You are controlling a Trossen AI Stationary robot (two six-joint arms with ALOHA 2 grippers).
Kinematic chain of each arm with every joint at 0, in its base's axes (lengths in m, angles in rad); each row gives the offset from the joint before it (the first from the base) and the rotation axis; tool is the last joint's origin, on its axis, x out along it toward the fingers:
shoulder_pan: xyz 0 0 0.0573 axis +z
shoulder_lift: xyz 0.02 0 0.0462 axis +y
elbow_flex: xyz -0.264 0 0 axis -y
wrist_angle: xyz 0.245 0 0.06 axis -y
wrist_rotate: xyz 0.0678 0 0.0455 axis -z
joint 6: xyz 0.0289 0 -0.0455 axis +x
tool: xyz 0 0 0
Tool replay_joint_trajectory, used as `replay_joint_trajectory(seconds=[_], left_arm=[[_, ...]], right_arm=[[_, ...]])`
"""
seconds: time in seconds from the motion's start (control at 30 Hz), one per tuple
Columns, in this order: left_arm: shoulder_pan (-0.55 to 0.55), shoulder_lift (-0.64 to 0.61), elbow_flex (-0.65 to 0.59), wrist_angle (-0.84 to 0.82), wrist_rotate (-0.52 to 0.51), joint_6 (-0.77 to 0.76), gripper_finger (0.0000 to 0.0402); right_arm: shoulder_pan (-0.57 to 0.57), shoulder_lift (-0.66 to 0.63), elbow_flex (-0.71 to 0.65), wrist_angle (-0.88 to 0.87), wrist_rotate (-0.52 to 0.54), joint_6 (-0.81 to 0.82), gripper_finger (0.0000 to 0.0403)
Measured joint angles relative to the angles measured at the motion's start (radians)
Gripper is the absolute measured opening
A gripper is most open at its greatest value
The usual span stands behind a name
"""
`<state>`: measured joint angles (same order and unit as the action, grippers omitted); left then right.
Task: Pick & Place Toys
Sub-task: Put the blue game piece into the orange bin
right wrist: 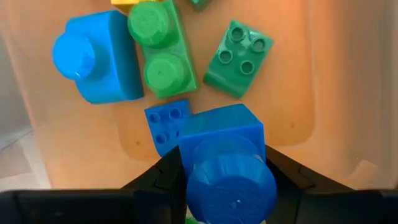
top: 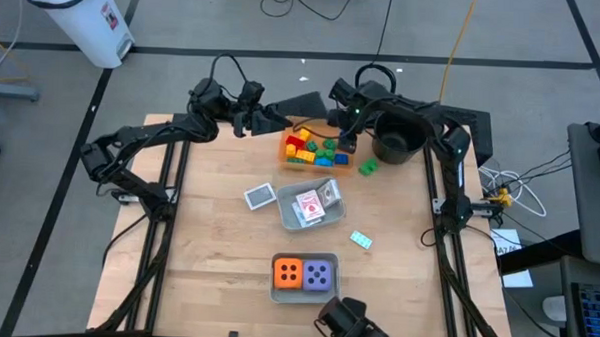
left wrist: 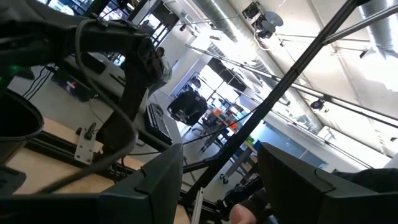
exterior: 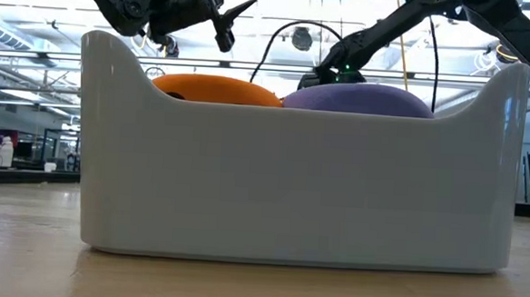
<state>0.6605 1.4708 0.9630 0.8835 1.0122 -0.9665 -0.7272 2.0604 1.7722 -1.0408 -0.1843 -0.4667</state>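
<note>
An orange tray (top: 292,160) at the table's far middle holds red, yellow, green and blue bricks (top: 303,147). My right gripper (top: 347,142) points steeply down over the tray's right end, shut on a blue brick (right wrist: 224,140). Below it in the tray lie a large blue brick (right wrist: 93,59), a green brick (right wrist: 161,50), a flat green brick (right wrist: 239,56) and a small blue brick (right wrist: 165,124). My left gripper (top: 280,118) hovers roughly level just beyond the tray's far edge, open and empty (left wrist: 221,171). My right gripper pinches the blue brick by two opposite sides (right wrist: 186,149) between its two fingers. The fingers come from above, pointing steeply down. The brick's round stud (right wrist: 231,183) faces back toward the wrist. The brick hangs over the orange tray's floor, above the small blue brick.
A black pot (top: 396,137) stands right of the orange tray, a loose green brick (top: 367,168) near it. A clear grey tray (top: 286,216) mid-table holds cards; single cards (top: 260,195), (top: 361,239) lie beside it. A near tray (top: 304,292) holds an orange die (top: 288,273) and a purple die (top: 319,276).
</note>
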Motion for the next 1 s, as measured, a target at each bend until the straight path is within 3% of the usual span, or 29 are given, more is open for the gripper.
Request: replay_joint_trajectory(seconds=[0.57,1.0], left_arm=[[-0.002,0.000,0.000,-0.001,0.000,-0.038,0.0214],[-0.015,0.000,0.000,-0.002,-0.001,-0.051,0.0214]], right_arm=[[0.022,0.000,-0.141,0.208,0.005,0.011,0.0136],[0.020,0.000,-0.187,0.258,0.031,0.009,0.0136]])
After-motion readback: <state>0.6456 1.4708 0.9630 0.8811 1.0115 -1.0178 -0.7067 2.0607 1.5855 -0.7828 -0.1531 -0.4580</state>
